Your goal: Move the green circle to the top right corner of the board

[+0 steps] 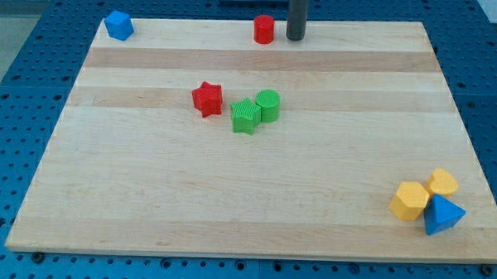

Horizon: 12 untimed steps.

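A single fixed camera looks down at a slant from beyond the view's bottom edge of the wooden surface [254, 206], facing toward its far edge, so the board narrows toward the view's top. It stands far enough back to take in all four corners, with strips of blue perforated base [18, 82] showing on each side. The dark rod enters from the view's top edge, my tip [296, 38] resting near the far edge.

Green circle [268, 104]; green star [245, 116]; red star [207, 98]; pale striped wooden board [230, 197]
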Tool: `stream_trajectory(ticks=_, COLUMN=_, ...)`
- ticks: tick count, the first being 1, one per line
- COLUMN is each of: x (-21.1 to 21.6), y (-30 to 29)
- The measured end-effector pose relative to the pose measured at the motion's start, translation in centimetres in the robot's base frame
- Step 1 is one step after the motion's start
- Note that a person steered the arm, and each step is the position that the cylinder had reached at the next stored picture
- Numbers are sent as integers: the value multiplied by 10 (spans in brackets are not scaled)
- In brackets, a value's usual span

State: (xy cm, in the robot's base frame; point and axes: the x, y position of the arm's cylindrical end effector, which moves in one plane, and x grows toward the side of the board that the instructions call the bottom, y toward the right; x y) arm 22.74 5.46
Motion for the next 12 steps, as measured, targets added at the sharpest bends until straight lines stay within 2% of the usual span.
stream_trajectory(ticks=2, x=0, y=-41)
stream_trajectory(ticks=4, x=50, y=-37)
stream_trajectory(ticks=7, x=53, y=-42)
stream_trajectory(ticks=8, x=84, y=-48)
stream_trajectory(ticks=9, x=96, y=-109)
stream_trajectory(ticks=10, x=133, y=-124)
stream_trajectory(ticks=11, x=143, y=-96)
stream_trajectory(ticks=12, x=175, y=-51)
